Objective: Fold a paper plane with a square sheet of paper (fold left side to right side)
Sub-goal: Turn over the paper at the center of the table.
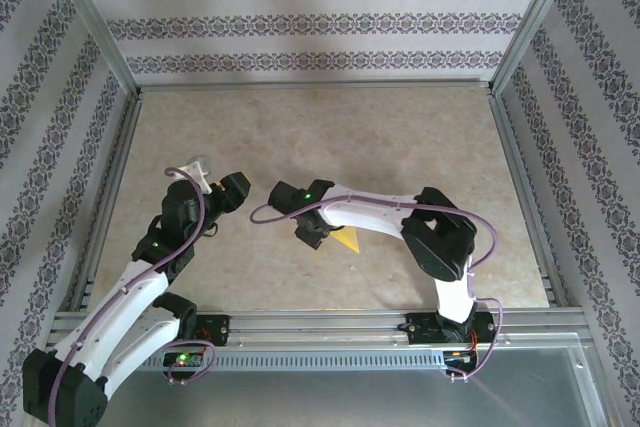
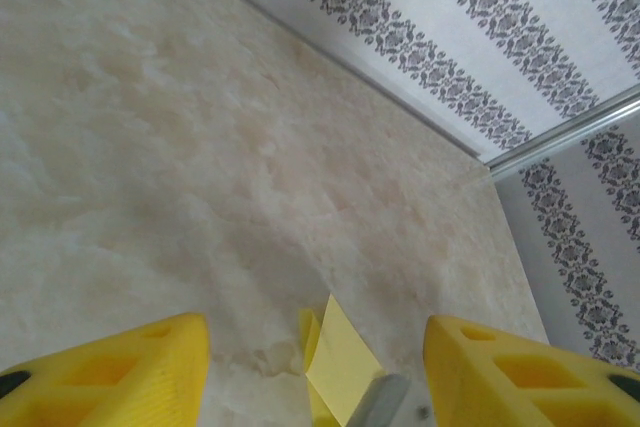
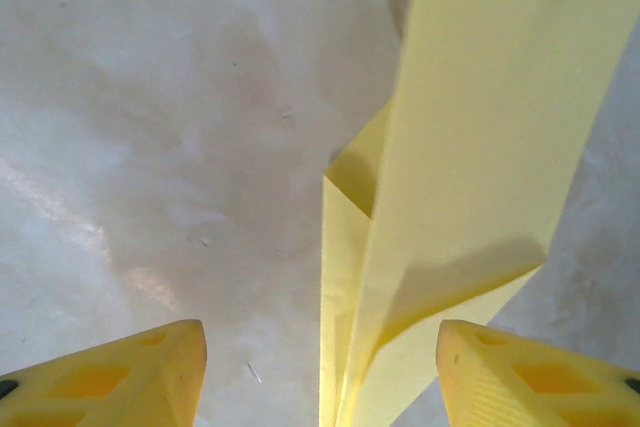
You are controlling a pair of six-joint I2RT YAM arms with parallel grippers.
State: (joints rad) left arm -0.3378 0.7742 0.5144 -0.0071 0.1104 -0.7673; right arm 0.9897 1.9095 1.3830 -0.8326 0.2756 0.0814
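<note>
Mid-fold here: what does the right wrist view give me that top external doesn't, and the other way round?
Right wrist view: the yellow paper close up, with its folded layers and creases, lying between the right end effector's open fingers and not clamped. Top external view: both arms, the left end effector off to the paper's left, and just a small yellow corner poking out beside the right arm. Shared: the paper lying on the marbled table.

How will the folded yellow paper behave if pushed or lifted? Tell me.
Probably floppy: the folded yellow paper is thin, with a flap lifting off the table. Likely very light, so a push may slide or crumple it. Its raised creases suggest it springs back open.
</note>
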